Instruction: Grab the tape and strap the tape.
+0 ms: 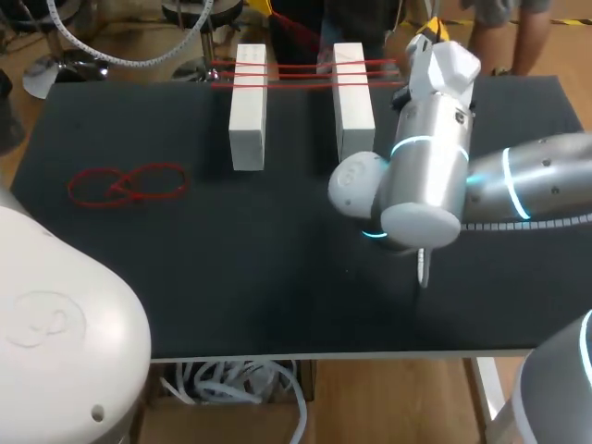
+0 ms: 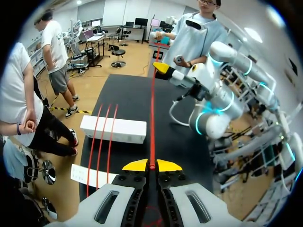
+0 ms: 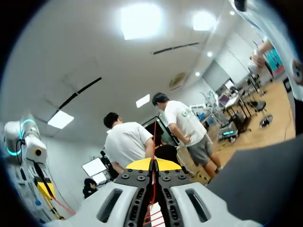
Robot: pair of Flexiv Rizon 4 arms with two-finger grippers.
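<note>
Red, thin red tape point(image 2: 152, 123) is pinched at both ends. My left gripper point(image 2: 152, 165) has its yellow tips pressed together on it, and my right gripper point(image 3: 154, 164) does the same. The strand runs taut in the air between them.

Landmark is the right-hand white rectangular block point(image 1: 352, 97) on the black table point(image 1: 277, 268). The right gripper sits just beyond that block's far end, on the side my right arm comes in from. The left-hand white rectangular block point(image 1: 248, 106) stands beside the landmark, parallel, with a gap between.

Three wrapped red strands point(image 1: 301, 72) already cross both blocks near the landmark's far end, so I judge the strapping is partly done. In the left wrist view the taut strand passes just beside the landmark's end, not over it, so it is not yet laid with the other three.

Left to do, as I read it: bring this strand across both blocks, keep the tension, then release.

A loose red tape loop point(image 1: 125, 183) lies flat well apart from the landmark, past the left-hand block, with neither gripper near it.
</note>
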